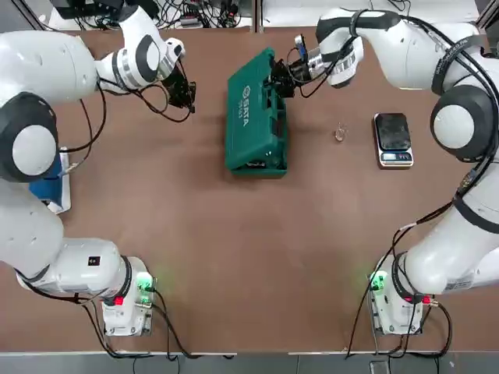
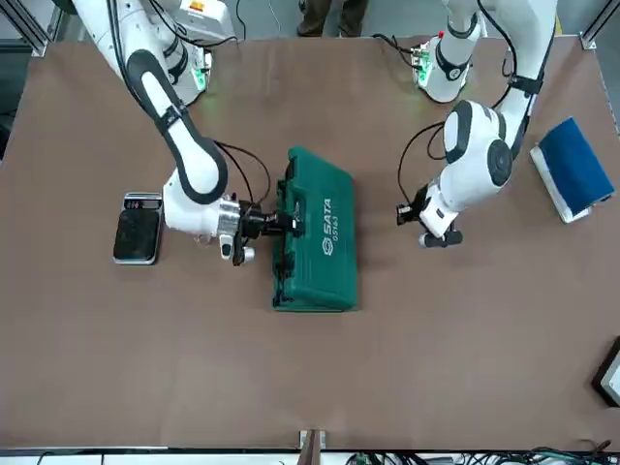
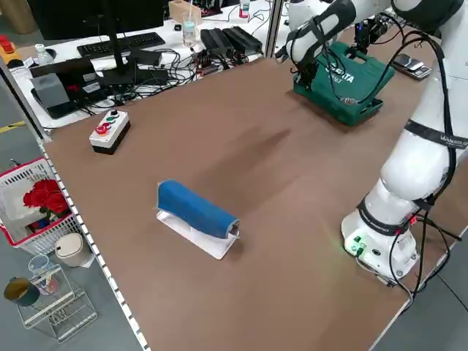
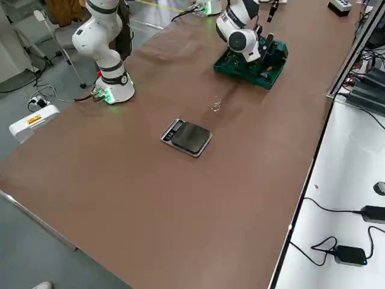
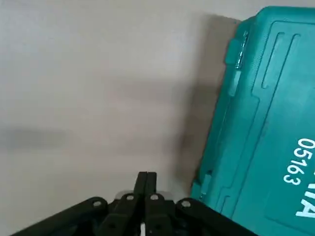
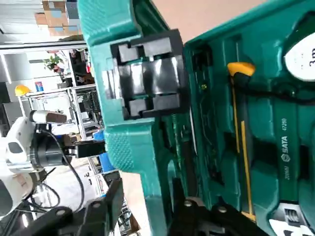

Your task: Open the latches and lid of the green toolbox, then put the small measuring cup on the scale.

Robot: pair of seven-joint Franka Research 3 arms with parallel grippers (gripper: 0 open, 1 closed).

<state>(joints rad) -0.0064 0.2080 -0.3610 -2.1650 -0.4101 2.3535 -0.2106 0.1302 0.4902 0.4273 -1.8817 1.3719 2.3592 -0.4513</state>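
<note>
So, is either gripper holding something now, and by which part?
The right gripper holds the flat green plastic lid of the toolbox by its front rim, half raised. The left gripper, shut, apart from it, holds nothing.

A robotics lab: two white arms bolted to a broad brown desk [image 3: 241, 183], an emergency-stop button box [image 3: 110, 131] at its edge, and a side bench cluttered with a keyboard [image 3: 121, 44], cables and power adapters [image 4: 349, 253].
</note>
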